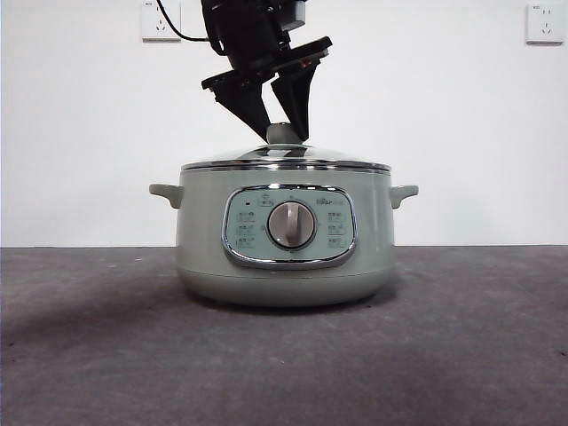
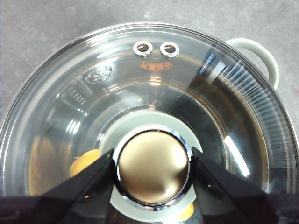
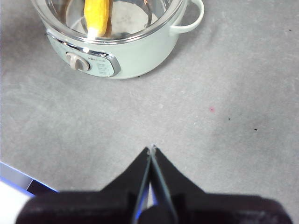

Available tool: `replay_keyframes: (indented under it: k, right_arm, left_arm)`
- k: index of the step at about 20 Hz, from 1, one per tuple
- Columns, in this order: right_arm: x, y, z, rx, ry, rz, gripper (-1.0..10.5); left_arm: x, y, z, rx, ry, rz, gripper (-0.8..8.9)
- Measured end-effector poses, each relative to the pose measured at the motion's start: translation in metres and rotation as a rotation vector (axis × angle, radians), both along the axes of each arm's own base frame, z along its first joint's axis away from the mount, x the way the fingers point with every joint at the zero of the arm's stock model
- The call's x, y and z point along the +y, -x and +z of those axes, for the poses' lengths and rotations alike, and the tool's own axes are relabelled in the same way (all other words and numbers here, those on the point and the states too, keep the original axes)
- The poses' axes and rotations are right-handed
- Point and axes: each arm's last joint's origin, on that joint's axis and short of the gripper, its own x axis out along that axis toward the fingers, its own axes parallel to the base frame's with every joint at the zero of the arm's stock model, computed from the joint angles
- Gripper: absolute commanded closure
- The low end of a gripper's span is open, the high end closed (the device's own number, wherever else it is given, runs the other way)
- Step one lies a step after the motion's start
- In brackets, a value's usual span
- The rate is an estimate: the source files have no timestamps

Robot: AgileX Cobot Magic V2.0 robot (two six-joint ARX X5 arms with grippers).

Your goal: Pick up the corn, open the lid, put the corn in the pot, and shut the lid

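On a grey table (image 1: 89,355) before a white wall, the left gripper (image 1: 286,133) clamps the knob (image 2: 153,168) of the lid (image 1: 286,161), seated on the pot (image 1: 286,240). The corn (image 3: 97,16) lies inside. The right gripper (image 3: 152,150) hovers apart, jaws together.

A grey table (image 1: 98,355) meets a white wall (image 1: 461,133) bearing two white sockets (image 1: 161,19).

I see a plain white wall (image 1: 461,133) behind my workspace, with two white power sockets high up, one (image 1: 161,19) with a black cable passing in front. The surface (image 1: 461,346) is dull grey, softly shadowed.
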Motion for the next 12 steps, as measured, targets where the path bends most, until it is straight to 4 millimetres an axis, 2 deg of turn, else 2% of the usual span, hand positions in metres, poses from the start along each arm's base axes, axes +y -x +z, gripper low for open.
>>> replay_keyframes:
  k: [3, 4, 5, 7, 8, 9, 12]
  right_arm:
    - [-0.0003, 0.0004, -0.0003, 0.004, 0.003, 0.0, 9.6]
    - [-0.0003, 0.0005, -0.0003, 0.005, 0.003, 0.0, 9.6]
    - [-0.0004, 0.0006, -0.0003, 0.004, 0.003, 0.0, 9.6]
    - [-0.0003, 0.0005, -0.0003, 0.005, 0.003, 0.0, 9.6]
    - [-0.0004, 0.0006, -0.0003, 0.005, 0.003, 0.0, 9.6]
    - [-0.0003, 0.0005, -0.0003, 0.005, 0.004, 0.0, 9.6]
    - [-0.0006, 0.0009, -0.0008, 0.011, 0.008, 0.0, 9.6]
  left_arm:
    - [-0.0001, -0.0001, 0.0, 0.001, 0.0, 0.0, 8.11]
    - [-0.0001, -0.0001, 0.0, 0.001, 0.0, 0.0, 7.72]
    - [-0.0001, -0.0002, -0.0002, 0.001, -0.001, 0.0, 6.66]
    - [-0.0001, -0.0002, -0.0002, 0.001, -0.001, 0.0, 3.73]
    - [-0.0001, -0.0002, -0.0002, 0.001, -0.001, 0.0, 2.75]
    - [-0.0001, -0.0002, -0.0002, 0.001, 0.0, 0.0, 2.43]
    - [-0.0019, -0.0007, -0.0016, 0.004, 0.009, -0.009, 2.43]
